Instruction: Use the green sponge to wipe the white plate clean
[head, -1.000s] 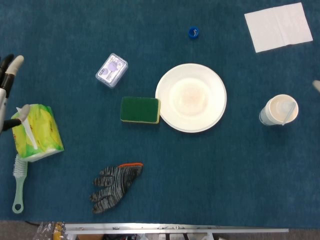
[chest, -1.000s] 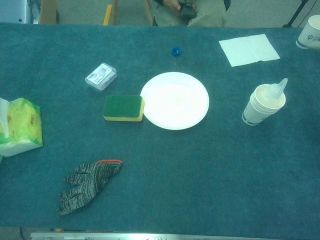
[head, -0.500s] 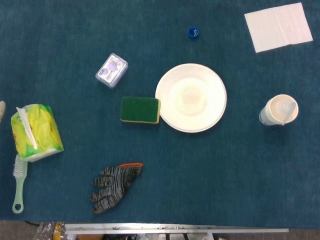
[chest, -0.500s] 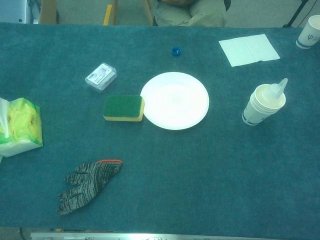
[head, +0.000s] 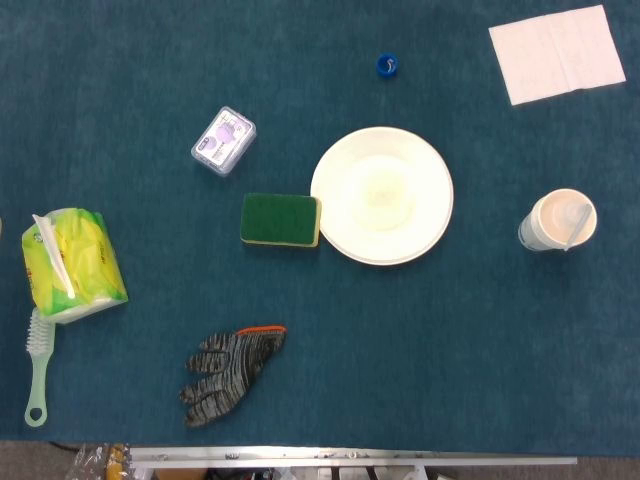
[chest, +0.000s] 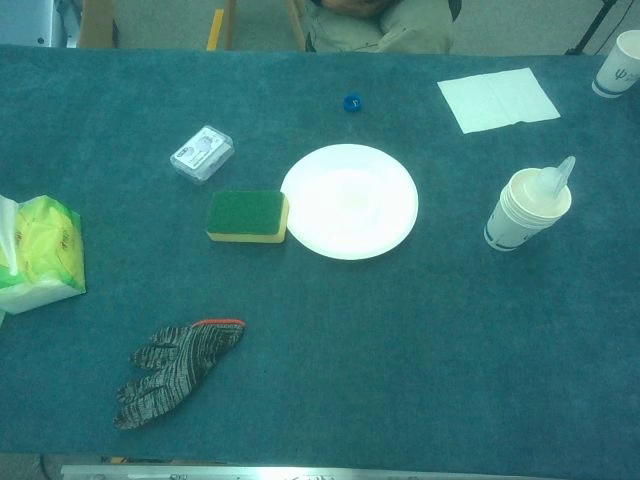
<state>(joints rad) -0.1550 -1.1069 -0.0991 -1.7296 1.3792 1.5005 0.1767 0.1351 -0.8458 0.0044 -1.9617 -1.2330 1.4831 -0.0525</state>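
The green sponge (head: 280, 219) with a yellow underside lies flat on the blue cloth, its right end touching the left rim of the white plate (head: 381, 196). The chest view shows the same sponge (chest: 246, 216) beside the plate (chest: 349, 201). The plate's middle carries a faint stain. Neither hand appears in either view.
A small clear box (head: 223, 141) sits up-left of the sponge. A tissue pack (head: 70, 265) and a brush (head: 38, 367) lie at the left edge, a striped glove (head: 228, 372) in front. A paper cup (head: 556, 221), a napkin (head: 556, 52) and a blue cap (head: 387, 66) lie right and back.
My left hand, at the left edge of the head view a second ago, has drawn out of sight. A sliver at the right edge is gone as well. The objects have not moved.
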